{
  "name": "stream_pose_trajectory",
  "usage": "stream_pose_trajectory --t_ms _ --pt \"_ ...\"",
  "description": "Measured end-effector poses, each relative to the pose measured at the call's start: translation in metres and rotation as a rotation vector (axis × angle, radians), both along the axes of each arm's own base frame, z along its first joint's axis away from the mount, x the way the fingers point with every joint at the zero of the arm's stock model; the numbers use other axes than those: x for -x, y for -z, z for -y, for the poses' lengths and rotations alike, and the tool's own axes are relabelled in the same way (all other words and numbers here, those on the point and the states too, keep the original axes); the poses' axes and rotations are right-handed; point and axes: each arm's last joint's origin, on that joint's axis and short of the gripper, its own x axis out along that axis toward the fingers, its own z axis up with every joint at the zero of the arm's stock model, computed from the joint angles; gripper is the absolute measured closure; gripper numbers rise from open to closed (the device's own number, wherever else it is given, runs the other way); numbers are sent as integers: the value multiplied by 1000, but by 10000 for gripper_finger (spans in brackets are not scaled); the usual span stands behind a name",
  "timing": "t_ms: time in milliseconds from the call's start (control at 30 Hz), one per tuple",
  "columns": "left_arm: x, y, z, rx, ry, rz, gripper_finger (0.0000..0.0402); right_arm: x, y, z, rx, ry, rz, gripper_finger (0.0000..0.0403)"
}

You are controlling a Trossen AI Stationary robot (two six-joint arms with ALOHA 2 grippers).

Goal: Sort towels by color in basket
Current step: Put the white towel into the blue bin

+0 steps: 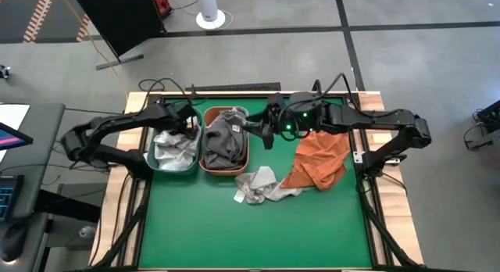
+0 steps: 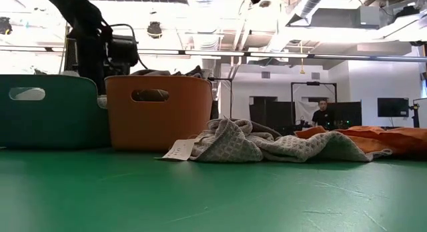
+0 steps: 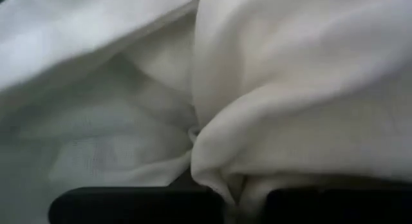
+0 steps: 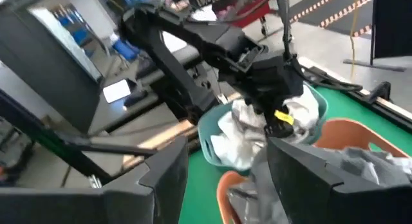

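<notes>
1. Towels: white ones [image 1: 175,151] lie heaped in the teal basket [image 1: 148,156]; dark grey ones [image 1: 223,139] fill the orange basket [image 1: 205,164] just beside it. A grey-checked towel [image 1: 258,184] and a rust orange towel [image 1: 319,162] lie loose on the green desk [image 1: 250,233], touching each other.
2. Left tool [image 1: 187,125]: down in the teal basket. Its wrist view shows white cloth [image 3: 290,89] bunched against the dark fingers [image 3: 129,208], which are clenched; the fold appears pinched between them.
3. Right tool [image 1: 266,133]: hovers over the orange basket's edge, released and holding nothing.
4. Risk: if the left tool lifts before it has fully let go, the pinched fold may trail out and drag the white towel over the rim, or tip the light basket.
5. Risk: both tools sit near each other above adjoining baskets; a careless retreat could bring the arms into contact.
6. Risk: the two loose towels overlap, so a pick on one may carry the other into the wrong basket.
</notes>
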Motion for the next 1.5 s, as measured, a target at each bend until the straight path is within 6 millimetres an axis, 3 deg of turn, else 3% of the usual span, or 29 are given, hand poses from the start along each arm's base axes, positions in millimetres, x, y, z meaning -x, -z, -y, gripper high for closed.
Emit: stream_pose_trajectory --t_ms 300,567,800,967,1233,1500 --pt "-12 13 -6 -3 70 -43 354 8 17 19 -74 -116 -175 168" --pt "-6 0 -2 -53 149 -38 273 24 41 20 -55 -244 -466 168" --pt "1 -15 6 -24 158 52 199 26 44 19 -47 -246 -497 168" --pt "3 -36 9 -12 164 82 174 23 41 20 -47 -230 -458 168" --pt "10 -86 14 -133 176 205 172 23 40 17 -114 -187 -459 168" --pt "21 -129 24 -140 211 243 172 21 41 -3 -169 -170 -466 168"
